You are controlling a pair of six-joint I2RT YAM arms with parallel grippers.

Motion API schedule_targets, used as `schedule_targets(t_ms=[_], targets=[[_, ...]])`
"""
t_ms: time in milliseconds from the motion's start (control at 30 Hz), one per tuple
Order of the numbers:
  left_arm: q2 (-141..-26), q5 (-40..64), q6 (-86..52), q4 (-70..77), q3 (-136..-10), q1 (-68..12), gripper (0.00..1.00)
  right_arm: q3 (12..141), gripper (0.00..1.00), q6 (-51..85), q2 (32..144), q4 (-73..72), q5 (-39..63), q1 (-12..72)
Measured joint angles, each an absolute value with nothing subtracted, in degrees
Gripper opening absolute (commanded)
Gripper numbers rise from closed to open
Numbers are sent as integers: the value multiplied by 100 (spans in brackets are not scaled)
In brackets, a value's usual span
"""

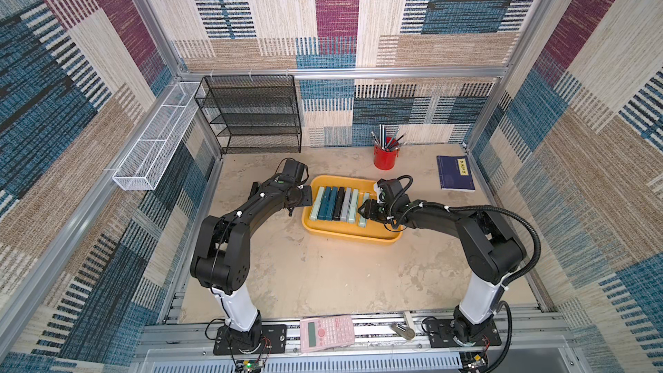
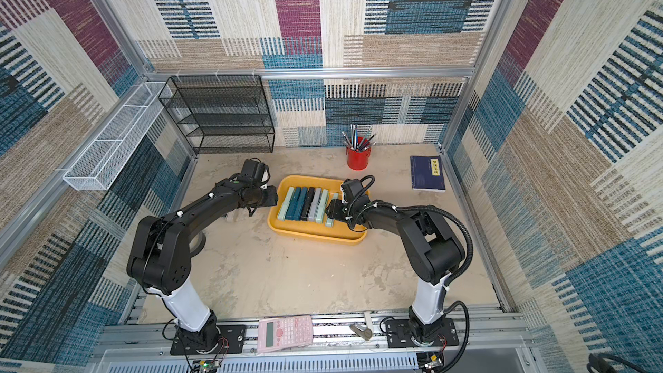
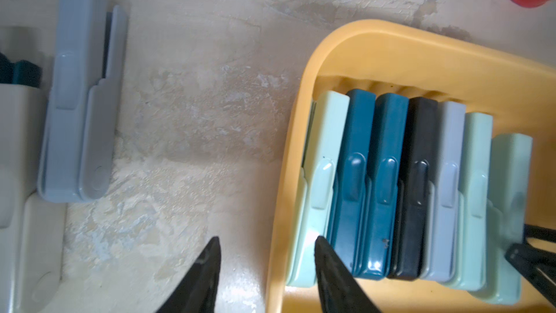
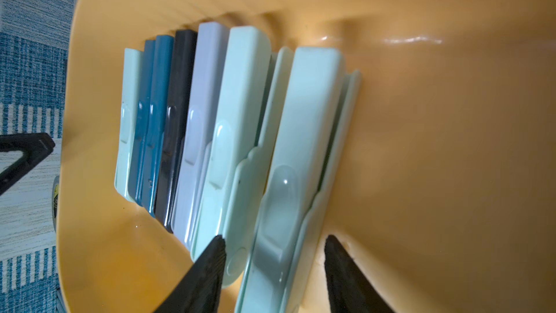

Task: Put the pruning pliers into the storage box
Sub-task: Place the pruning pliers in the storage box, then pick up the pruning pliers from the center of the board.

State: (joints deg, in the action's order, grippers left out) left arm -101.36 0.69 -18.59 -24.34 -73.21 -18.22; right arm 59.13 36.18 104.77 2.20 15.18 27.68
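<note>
Here, the right gripper [image 4: 275, 251] hangs low inside the box [image 4: 451, 146]. Its jaws are half apart and straddle the near end of the last mint pliers [image 4: 304, 133], with a gap showing on each side, so it grips nothing. Just past one fingertip, six more pliers [image 1: 333, 204] stand on edge in a tight row: mint, teal, teal, black, grey, mint.

The left gripper [image 3: 267, 246] hovers at the box's other end, likewise parted and empty. One fingertip is over the first mint piece [image 3: 319, 176], the other over the table [image 3: 195, 100]. Off to that gripper's outer side a grey pliers [image 3: 81, 100] lies loose on the table, a whitish one [image 3: 30, 221] just beside it, so the job looks only partly done.

The pieces appear to be light, rigid, smooth plastic, likely to slip under a shallow pinch. The safest hold seems to be squarely across the narrow flat sides near mid-length, since an end grip could let one swing.
</note>
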Motion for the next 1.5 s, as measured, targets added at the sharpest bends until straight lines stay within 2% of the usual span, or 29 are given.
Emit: schedule_targets(t_ms=[467,800,1067,1500], targets=[[-10256,617,-1787,-2265,-7210,-1811,43,6208,54,3743,10779,-12,1712,2770],[-9765,456,-1732,-2252,-7091,-1656,53,6427,57,3389,10363,349,1238,2707],[-9542,106,-1680,-2349,-6799,-974,53,6313,58,2919,9703,543,611,2244],[-10173,-123,-1769,-2541,-6665,-582,52,5972,58,2757,9454,567,460,1953]])
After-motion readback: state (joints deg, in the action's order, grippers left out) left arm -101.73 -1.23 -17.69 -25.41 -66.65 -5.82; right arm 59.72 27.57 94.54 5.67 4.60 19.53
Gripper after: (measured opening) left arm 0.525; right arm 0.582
